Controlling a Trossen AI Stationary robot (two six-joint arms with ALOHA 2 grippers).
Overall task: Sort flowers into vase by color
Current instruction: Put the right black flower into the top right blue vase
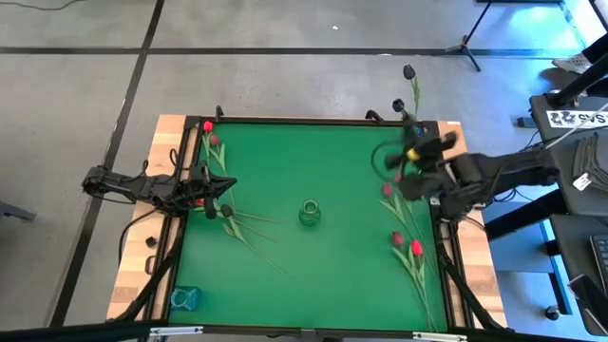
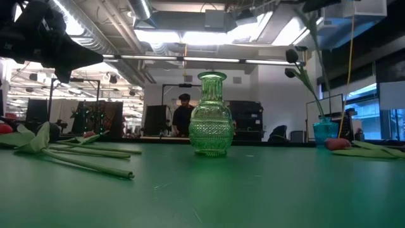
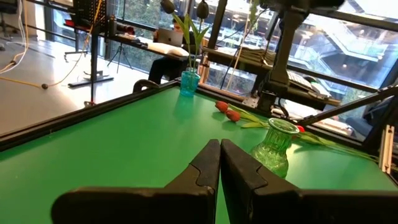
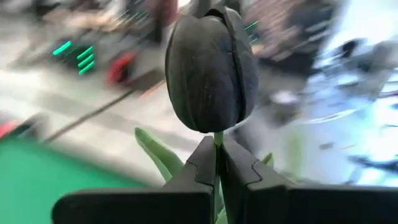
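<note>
We look down on a green table point(image 1: 313, 275) with a clear green glass vase point(image 1: 310, 213) at its centre. Our right gripper point(image 4: 217, 152), raised near the table's two o'clock corner, is clamped on the thin stem just below a black tulip point(image 4: 211, 68). A small blue vase point(image 2: 324, 130) already holding black tulips stands at that corner. Red tulips point(image 1: 407, 243) lie toward four o'clock; more flowers point(image 1: 217, 185) lie near nine o'clock. Our left gripper point(image 3: 219, 163) waits at nine o'clock, fingers pressed together and holding nothing. We judge the step to be carrying the black tulip; next we must steer its stem into the blue vase's narrow mouth.
</note>
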